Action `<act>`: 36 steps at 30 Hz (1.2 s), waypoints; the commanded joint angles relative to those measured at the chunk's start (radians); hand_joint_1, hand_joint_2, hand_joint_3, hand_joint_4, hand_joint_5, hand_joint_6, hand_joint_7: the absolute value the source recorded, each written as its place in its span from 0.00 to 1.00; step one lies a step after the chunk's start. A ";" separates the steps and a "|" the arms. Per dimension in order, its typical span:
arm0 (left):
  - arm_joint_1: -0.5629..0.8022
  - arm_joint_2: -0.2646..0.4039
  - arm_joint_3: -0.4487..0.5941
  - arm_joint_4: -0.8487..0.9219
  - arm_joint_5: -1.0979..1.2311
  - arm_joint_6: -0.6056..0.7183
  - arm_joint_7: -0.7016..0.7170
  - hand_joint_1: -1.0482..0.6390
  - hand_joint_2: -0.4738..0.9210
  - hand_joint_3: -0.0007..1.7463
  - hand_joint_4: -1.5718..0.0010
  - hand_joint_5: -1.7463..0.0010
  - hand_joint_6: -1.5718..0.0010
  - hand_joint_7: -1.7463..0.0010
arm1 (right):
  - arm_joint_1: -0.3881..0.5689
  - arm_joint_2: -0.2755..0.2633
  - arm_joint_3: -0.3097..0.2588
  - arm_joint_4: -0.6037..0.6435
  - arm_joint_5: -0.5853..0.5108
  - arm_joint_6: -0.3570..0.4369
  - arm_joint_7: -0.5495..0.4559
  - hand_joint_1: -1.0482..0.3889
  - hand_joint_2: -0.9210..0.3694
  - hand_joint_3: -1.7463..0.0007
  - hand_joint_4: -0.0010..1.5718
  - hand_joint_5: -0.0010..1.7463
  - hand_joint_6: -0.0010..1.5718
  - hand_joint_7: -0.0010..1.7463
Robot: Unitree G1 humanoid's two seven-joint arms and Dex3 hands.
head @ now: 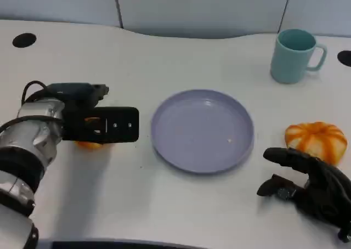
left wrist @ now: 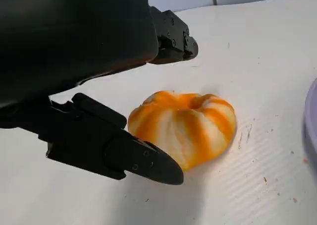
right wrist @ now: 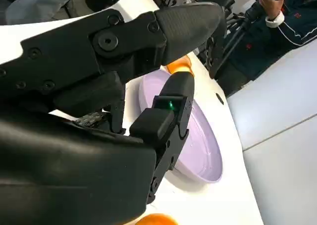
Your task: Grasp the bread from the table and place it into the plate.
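left hand (head: 101, 125): fingers spread around bread (left wrist: 182, 127), contact not determinable | bread: lying on table (head: 181, 210) left of plate (head: 202, 131) | right hand (head: 310, 186): fingers apart, nothing held, beside 2nd orange-white bun (head: 316, 141) | mug (head: 294, 55): behind plate, upright

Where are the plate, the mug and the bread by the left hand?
plate (head: 202, 131): head view, bare middle of its purple surface.
mug (head: 293, 57): head view, teal side wall.
bread (left wrist: 185, 126): left wrist view, its striped orange top, between the left hand's fingers.
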 commanded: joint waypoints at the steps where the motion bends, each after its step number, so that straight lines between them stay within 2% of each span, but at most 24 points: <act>1: -0.030 0.014 -0.010 0.011 -0.006 0.001 0.017 0.28 0.92 0.00 0.99 0.99 0.92 1.00 | 0.024 -0.008 0.001 0.014 -0.007 0.015 -0.010 0.47 0.00 0.93 0.43 0.64 0.52 0.29; 14: -0.032 0.016 -0.021 0.013 -0.016 0.002 0.020 0.28 0.92 0.00 0.99 0.99 0.92 1.00 | 0.024 -0.008 0.001 0.014 -0.007 0.015 -0.010 0.47 0.00 0.93 0.43 0.64 0.52 0.29; 17: -0.089 -0.080 -0.066 0.206 0.018 0.043 0.065 0.27 0.91 0.00 0.96 0.98 0.90 0.99 | 0.020 -0.020 -0.007 0.034 -0.003 0.021 0.002 0.46 0.00 0.95 0.44 0.63 0.53 0.28; 19: -0.106 -0.117 -0.068 0.270 0.008 0.074 0.047 0.28 0.91 0.00 0.95 0.98 0.88 0.99 | 0.008 -0.025 -0.012 0.064 -0.004 0.020 0.007 0.46 0.00 0.96 0.45 0.61 0.55 0.26; 32: -0.091 -0.136 -0.086 0.309 -0.010 0.062 0.059 0.27 0.92 0.00 0.92 0.97 0.87 1.00 | -0.003 -0.028 -0.019 0.089 -0.010 0.002 0.026 0.46 0.00 0.95 0.46 0.58 0.57 0.22; 36: -0.089 -0.137 -0.090 0.313 -0.011 0.057 0.056 0.28 0.93 0.00 0.93 0.98 0.88 1.00 | -0.002 -0.025 -0.020 0.084 -0.009 0.005 0.021 0.47 0.00 0.95 0.46 0.59 0.58 0.21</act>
